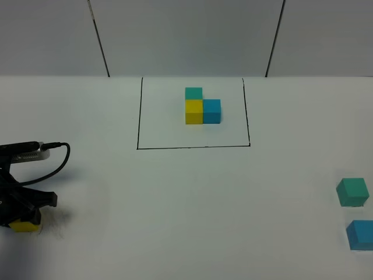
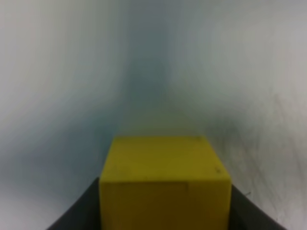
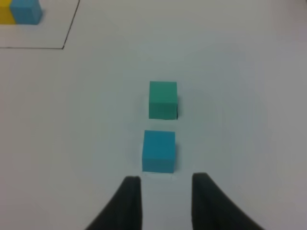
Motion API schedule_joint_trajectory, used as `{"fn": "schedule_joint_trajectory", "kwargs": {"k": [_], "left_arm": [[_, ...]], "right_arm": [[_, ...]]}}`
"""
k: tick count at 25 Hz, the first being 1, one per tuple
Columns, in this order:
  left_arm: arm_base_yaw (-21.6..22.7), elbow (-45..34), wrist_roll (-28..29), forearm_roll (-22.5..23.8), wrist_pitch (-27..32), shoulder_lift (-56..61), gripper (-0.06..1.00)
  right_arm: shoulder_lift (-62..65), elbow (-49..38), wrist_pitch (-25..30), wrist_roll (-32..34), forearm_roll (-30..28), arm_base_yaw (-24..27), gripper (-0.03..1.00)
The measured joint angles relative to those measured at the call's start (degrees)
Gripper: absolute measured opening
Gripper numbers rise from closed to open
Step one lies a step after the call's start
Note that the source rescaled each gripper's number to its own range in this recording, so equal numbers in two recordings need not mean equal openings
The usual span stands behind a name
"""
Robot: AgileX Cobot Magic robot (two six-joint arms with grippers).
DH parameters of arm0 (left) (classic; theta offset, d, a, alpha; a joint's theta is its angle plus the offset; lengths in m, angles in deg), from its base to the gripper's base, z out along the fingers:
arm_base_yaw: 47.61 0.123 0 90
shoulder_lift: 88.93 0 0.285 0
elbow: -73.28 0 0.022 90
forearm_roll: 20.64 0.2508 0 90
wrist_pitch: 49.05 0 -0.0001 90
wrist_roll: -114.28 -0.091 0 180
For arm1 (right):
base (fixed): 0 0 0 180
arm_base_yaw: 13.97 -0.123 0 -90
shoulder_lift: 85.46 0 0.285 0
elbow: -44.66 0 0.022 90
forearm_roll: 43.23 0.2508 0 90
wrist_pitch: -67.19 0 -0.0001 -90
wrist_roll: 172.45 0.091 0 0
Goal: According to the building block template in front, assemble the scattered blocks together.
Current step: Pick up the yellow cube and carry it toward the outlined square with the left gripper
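In the exterior high view, the building block template [image 1: 201, 107] is seen at the back middle of the white desk [image 1: 186, 198], inside a black rectangle [image 1: 192, 146]. It is made up of a yellow and a blue cube side by side, with a teal-green cube behind the yellow one. At the far left edge, the left fingers [image 1: 29, 201] are lowered over the loose yellow cube [image 1: 24, 226], of which only the lower part shows beneath them. Near the right edge, the loose teal-green cube [image 1: 352, 192] and the loose blue cube [image 1: 361, 234] are set close together but apart.

In the left wrist view, the yellow cube [image 2: 164, 182] is held between the dark left fingers [image 2: 79, 213], which are closed against both of its sides.

In the right wrist view, the right fingers [image 3: 132, 201] are spread with nothing between them. The blue cube [image 3: 159, 151] lies just beyond the tips, in line with the gap, and the teal-green cube [image 3: 163, 99] lies just past it. A corner of the template [image 3: 26, 10] is caught at the frame's edge.
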Motion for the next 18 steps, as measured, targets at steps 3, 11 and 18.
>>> {"fn": "schedule_joint_trajectory", "kwargs": {"k": [3,11,18], "left_arm": [[0.0,0.0,0.0,1.4,-1.0,0.0,0.0],[-7.4,8.7,-9.7,0.7,6.6,4.6,0.0],[-26.9,21.0,-35.7,-7.1,19.0,1.8,0.0]], "right_arm": [[0.0,0.0,0.0,0.0,0.0,0.0,0.0],[0.0,0.0,0.0,0.0,0.0,0.0,0.0],[0.0,0.0,0.0,0.0,0.0,0.0,0.0]]}}
